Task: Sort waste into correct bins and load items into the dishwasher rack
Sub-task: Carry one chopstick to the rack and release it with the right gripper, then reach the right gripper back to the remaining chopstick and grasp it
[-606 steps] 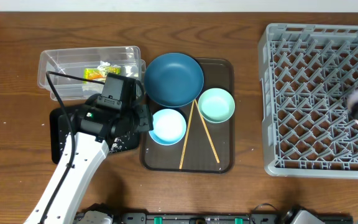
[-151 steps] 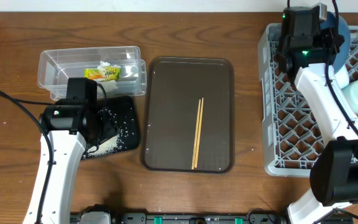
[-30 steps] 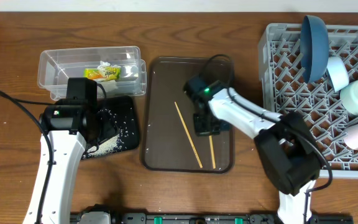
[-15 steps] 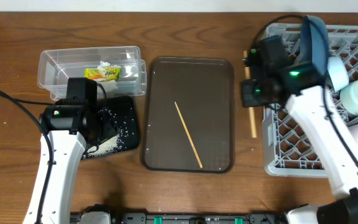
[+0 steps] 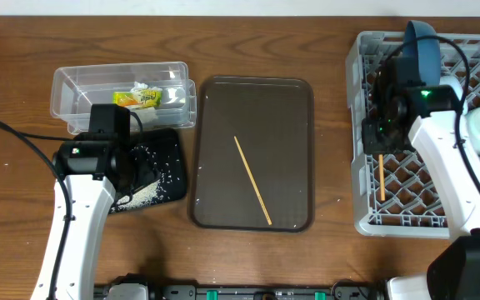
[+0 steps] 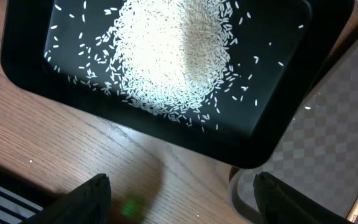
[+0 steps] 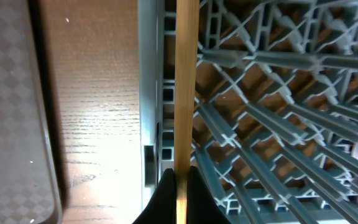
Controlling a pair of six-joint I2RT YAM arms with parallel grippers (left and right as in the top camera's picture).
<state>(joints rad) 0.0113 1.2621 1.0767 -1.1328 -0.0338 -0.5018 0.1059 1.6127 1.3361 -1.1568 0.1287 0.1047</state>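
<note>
One chopstick [image 7: 186,93] is pinched in the right gripper [image 7: 182,178] over the rack [image 7: 149,74]; left gripper [image 6: 179,193] spread wide.

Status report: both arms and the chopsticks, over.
Right gripper shut on one chopstick, over left edge of rack. Left gripper open above black tray of rice. Other chopstick on brown tray. Path looks clear.

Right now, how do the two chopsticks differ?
The loose chopstick lies free on the brown tray; the held chopstick is clamped in the right jaws over the rack's left edge. The loose chopstick runs diagonally across the tray; the held chopstick lines up with the rack's left wall. Both are thin, pale wooden sticks.
</note>
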